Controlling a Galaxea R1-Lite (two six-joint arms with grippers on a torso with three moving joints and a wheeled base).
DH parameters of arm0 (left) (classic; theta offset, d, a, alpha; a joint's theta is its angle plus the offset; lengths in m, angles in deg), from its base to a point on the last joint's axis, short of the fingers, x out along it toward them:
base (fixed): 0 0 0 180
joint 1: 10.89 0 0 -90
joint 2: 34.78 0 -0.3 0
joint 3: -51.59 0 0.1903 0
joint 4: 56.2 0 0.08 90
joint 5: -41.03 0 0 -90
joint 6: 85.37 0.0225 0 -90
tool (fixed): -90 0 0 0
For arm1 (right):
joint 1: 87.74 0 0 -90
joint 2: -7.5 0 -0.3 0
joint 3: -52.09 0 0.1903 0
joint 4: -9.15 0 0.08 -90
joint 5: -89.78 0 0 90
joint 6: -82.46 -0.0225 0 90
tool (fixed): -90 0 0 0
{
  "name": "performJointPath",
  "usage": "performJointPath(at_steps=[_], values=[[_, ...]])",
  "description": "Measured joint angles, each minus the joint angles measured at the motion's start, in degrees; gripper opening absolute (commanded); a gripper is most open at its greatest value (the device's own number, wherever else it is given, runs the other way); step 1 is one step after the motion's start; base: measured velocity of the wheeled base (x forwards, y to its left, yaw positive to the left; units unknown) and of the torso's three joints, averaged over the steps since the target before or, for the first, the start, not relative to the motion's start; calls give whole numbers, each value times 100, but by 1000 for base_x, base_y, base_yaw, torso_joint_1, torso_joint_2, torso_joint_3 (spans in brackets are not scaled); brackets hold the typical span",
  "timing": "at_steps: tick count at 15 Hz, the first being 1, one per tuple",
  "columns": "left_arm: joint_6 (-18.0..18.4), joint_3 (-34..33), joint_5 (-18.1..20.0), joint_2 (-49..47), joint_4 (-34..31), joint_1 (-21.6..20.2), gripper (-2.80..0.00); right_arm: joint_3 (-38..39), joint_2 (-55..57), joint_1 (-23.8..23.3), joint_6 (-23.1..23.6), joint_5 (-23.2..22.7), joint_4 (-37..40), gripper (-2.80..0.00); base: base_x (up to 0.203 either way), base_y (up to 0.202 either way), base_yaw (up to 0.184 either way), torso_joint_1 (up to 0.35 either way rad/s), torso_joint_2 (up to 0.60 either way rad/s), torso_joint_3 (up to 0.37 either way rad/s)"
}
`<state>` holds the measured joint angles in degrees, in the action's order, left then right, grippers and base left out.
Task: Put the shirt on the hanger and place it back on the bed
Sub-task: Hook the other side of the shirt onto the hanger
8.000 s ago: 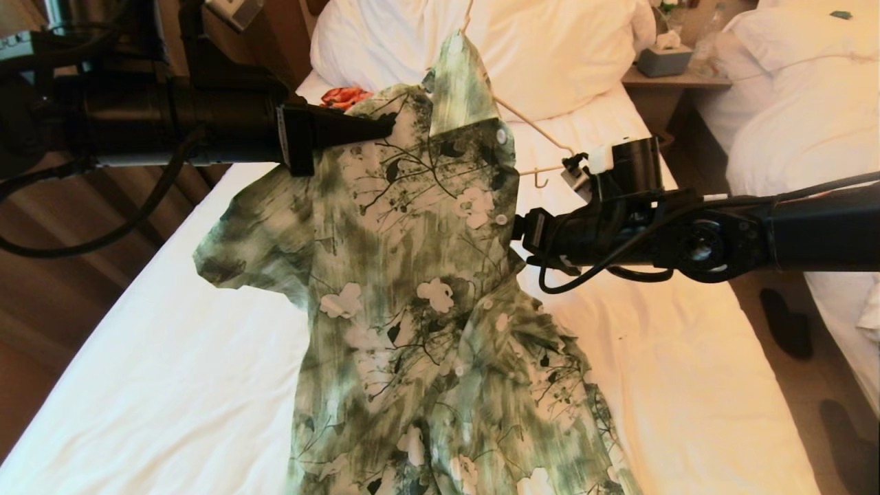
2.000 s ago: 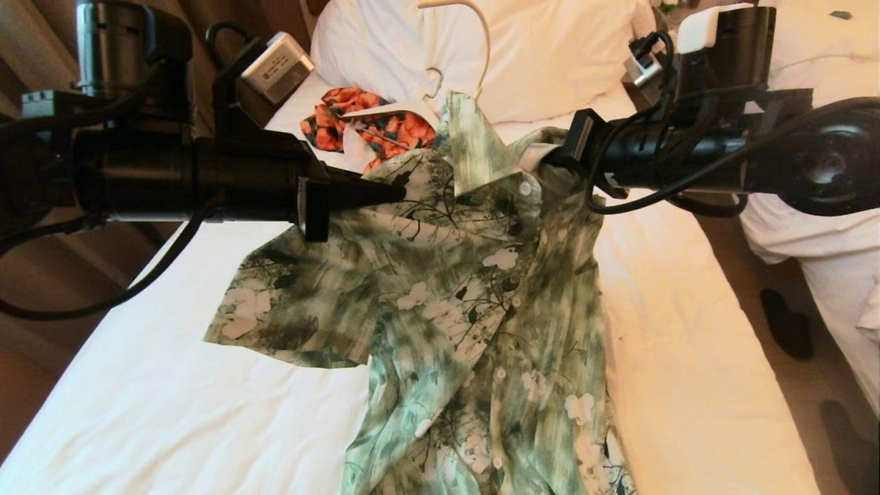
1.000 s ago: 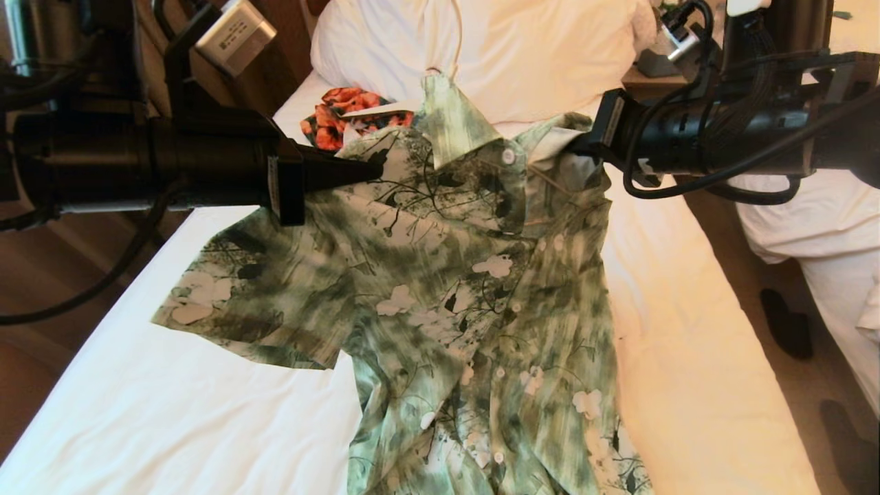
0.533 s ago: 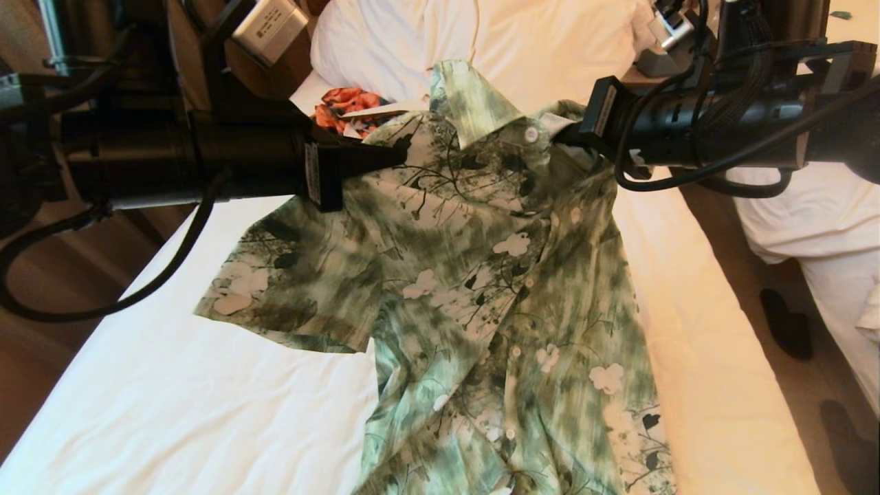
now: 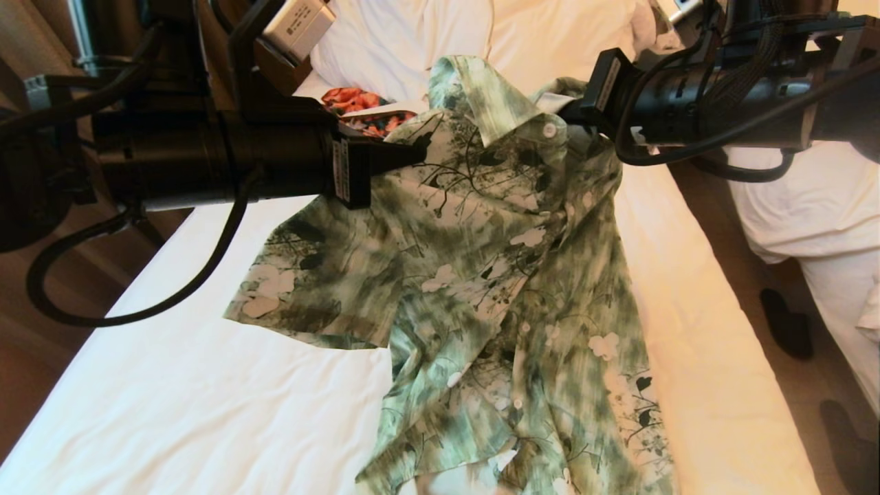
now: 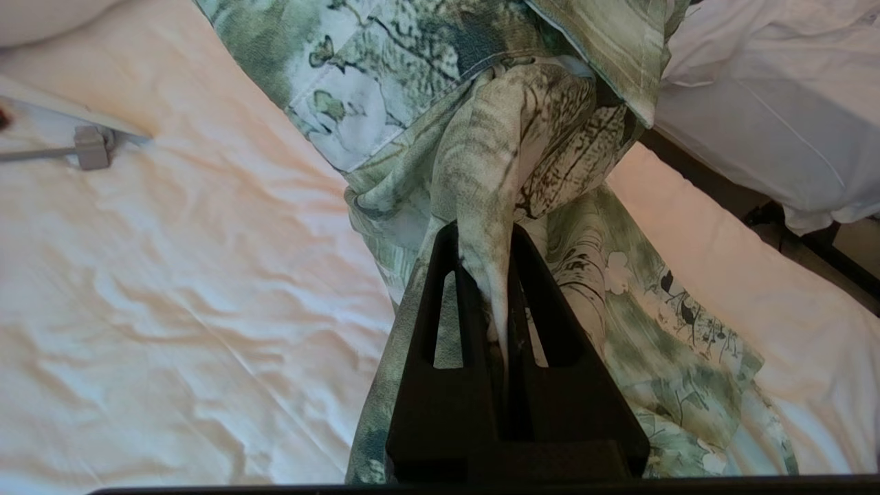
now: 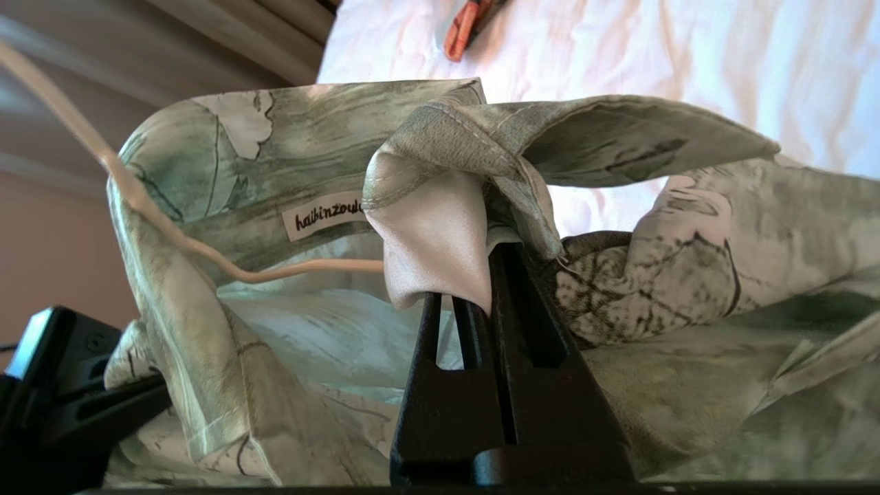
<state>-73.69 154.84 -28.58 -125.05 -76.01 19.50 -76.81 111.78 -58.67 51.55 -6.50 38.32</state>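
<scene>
The green and white flowered shirt (image 5: 495,275) hangs between both grippers above the bed (image 5: 172,385), its hem trailing on the sheet. My left gripper (image 5: 416,146) is shut on a fold of the shirt (image 6: 495,206) at one shoulder; the left gripper (image 6: 485,237) shows the cloth pinched between its fingers. My right gripper (image 5: 569,115) is shut on the shirt's fabric beside the collar, as the right gripper (image 7: 474,275) shows close up. The thin cream hanger (image 7: 309,267) runs inside the neck under the label. Its stem (image 5: 492,24) rises above the collar.
An orange and black floral garment (image 5: 357,103) lies by the big white pillow (image 5: 564,41). A white hanger's clip bar (image 6: 89,146) rests on the sheet. A second bed (image 5: 811,199) stands to the right, with dark slippers (image 5: 787,323) on the floor between.
Both grippers have carried the shirt to the right and a little toward the pillow. The left sleeve and hem followed across the sheet. Both grips are unchanged.
</scene>
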Motion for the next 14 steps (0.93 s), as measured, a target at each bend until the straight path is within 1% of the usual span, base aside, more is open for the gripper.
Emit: performJointPath(at_steps=[1, 3, 4, 5, 6, 8, 11, 12, 14], values=[[-17, 13, -45, 11, 123, 13, -280, -40, -4, 0, -68, 0, 0, -280, 0, 0, 0, 0, 0, 0], [-160, 14, -253, 55, 396, 109, -280, -101, -32, 34, -98, 2, 1, -280, 0, 0, 0, 0, 0, 0], [-195, 13, -446, 86, 396, 209, -280, -118, -60, 55, -98, 9, 10, -280, 0, 0, 0, 0, 0, 0], [-204, -36, -716, 119, 379, 322, -280, -143, -100, 68, -98, 6, 12, -280, 0, 0, 0, 0, 0, 0], [-208, -84, -872, 144, 370, 389, -280, -171, -143, 83, -98, 2, 23, -280, 0, 0, 0, 0, 0, 0], [-215, -100, -906, 167, 412, 449, -280, -170, -230, 94, -106, 0, 45, -280, 0, 0, 0, 0, 0, 0], [-265, 57, -913, 219, 428, 676, -280, -107, -409, 157, -108, 2, 188, -280, 0, 0, 0, 0, 0, 0], [-292, 102, -973, 227, 429, 782, -280, -97, -493, 166, -108, 2, 237, -280, 0, 0, 0, 0, 0, 0], [-317, 150, -1212, 223, 509, 1031, -280, -93, -629, 173, -109, 2, 260, -280, 0, 0, 0, 0, 0, 0]])
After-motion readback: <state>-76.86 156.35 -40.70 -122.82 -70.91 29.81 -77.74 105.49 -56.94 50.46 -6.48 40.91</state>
